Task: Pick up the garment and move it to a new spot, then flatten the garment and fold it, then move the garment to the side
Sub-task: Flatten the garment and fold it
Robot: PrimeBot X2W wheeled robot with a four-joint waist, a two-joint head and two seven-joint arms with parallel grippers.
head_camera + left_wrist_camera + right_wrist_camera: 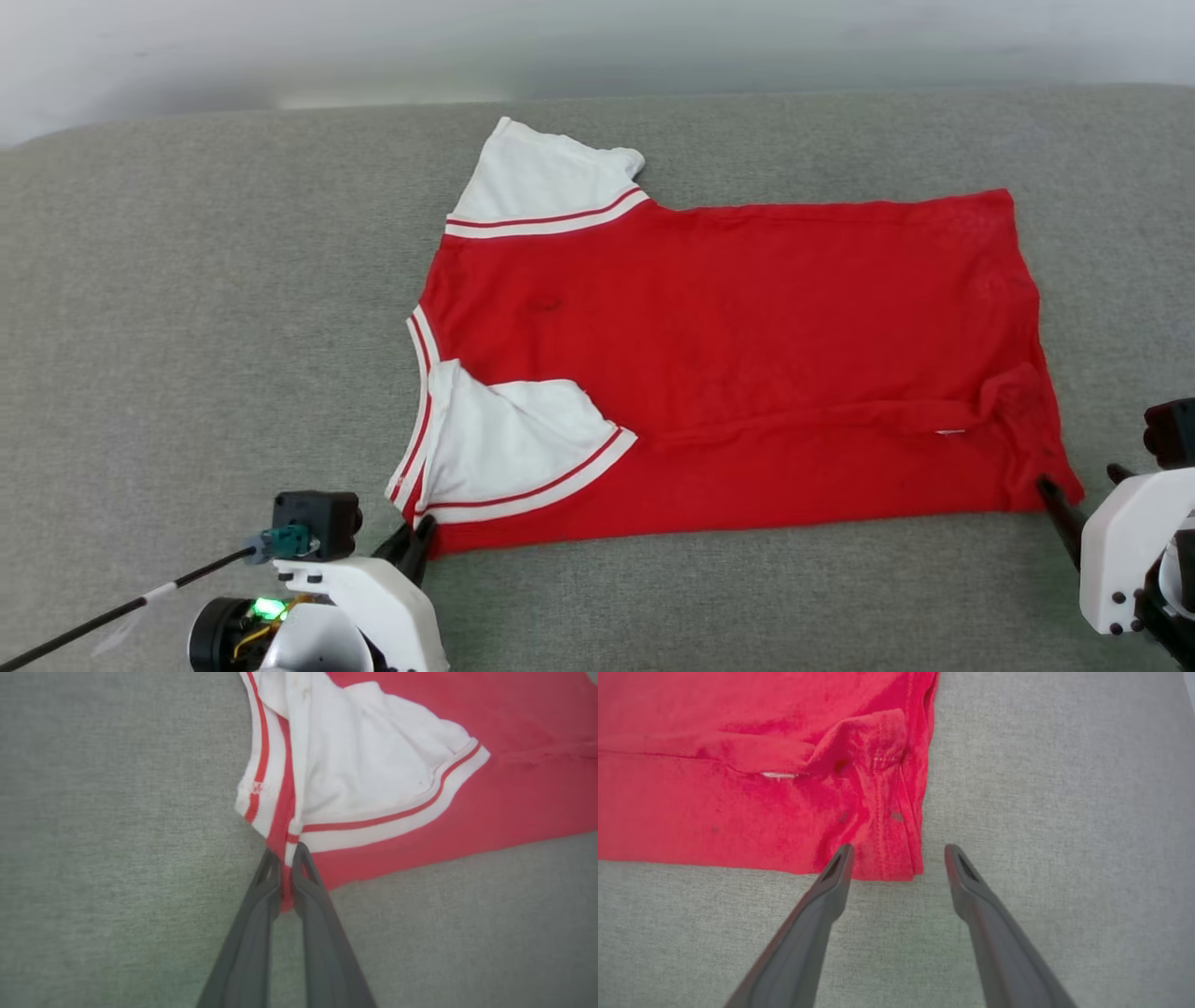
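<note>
The garment point(728, 355) lies spread on the grey surface, red back side up, collar to the left and hem to the right. One white sleeve sticks out at the far edge, and the other is folded onto the body near the front. My left gripper point(420, 537) is at the near left corner. In the left wrist view, the left gripper point(286, 851) is shut on the red edge of the garment point(514, 788) below the striped trim. My right gripper point(1080, 481) stands open at the near right hem corner. In the right wrist view, the right gripper point(899, 848) straddles the rumpled corner of the garment point(714, 802).
The grey cloth-covered surface point(187, 327) runs wide on all sides of the shirt, with bare room to the left, front and right. A pale wall point(597, 47) rises behind its far edge. A thin dark cable point(112, 611) trails from my left wrist.
</note>
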